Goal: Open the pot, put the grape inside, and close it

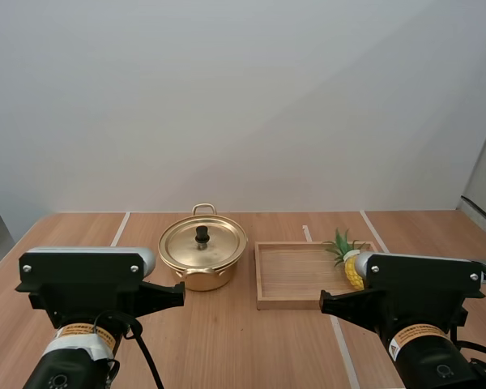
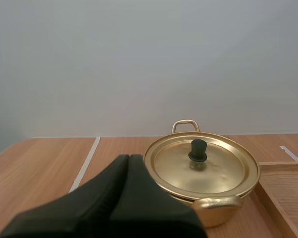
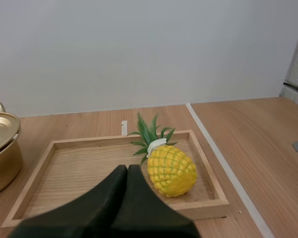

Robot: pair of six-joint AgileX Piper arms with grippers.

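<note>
— Where is the fruit sitting?
— I'm seeing a pineapple point(image 3: 170, 170) lying at the right end of the wooden tray point(image 3: 74, 173). The pot point(image 2: 213, 204) is standing just left of the tray, with its lid point(image 2: 218, 171) sitting on it.
— And the pincers?
— My left gripper point(image 2: 129, 158) is hanging clenched on nothing near the pot. My right gripper point(image 3: 127, 168) is hanging clenched and empty by the tray's near edge.

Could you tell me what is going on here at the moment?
Nothing is being handled yet. The left gripper, shut and empty, points at the pot, whose lid is on. The right gripper, also shut, points at the wooden tray beside the pot, where a pineapple lies.
</note>
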